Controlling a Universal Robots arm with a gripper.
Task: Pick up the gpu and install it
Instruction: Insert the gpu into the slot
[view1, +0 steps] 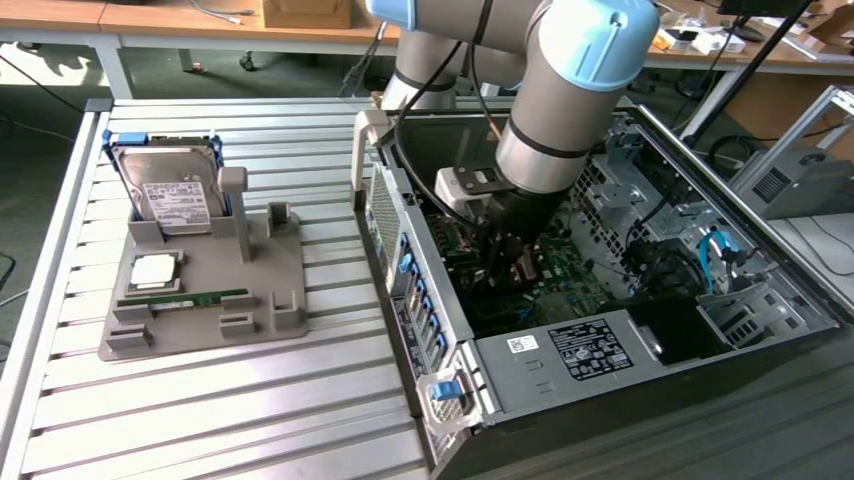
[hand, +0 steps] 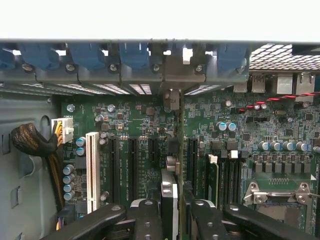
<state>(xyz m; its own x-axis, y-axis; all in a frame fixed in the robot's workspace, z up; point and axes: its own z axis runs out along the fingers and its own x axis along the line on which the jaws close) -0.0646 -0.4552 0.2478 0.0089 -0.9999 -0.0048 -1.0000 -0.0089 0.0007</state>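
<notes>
Right now, on the exterior view, I see my gripper (view1: 505, 262) sunk inside the open computer case (view1: 534, 370), low over the motherboard (view1: 583, 275). Off to that view's left, the grey tray (view1: 200, 320) holds the hard drive (view1: 171, 192) and the memory stick (view1: 200, 299). On the wrist view, the jaws pinch the gpu (hand: 172, 165) edge-on between the fingers (hand: 145, 212); it stands upright over the motherboard's slots (hand: 132, 165), its bracket end toward the rear slot covers (hand: 132, 55).

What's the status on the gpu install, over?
Gripper inside the open computer case, shut on the gpu. Card held edge-on above the motherboard expansion slots, bracket toward the rear slot covers. Nothing seen blocking.
</notes>
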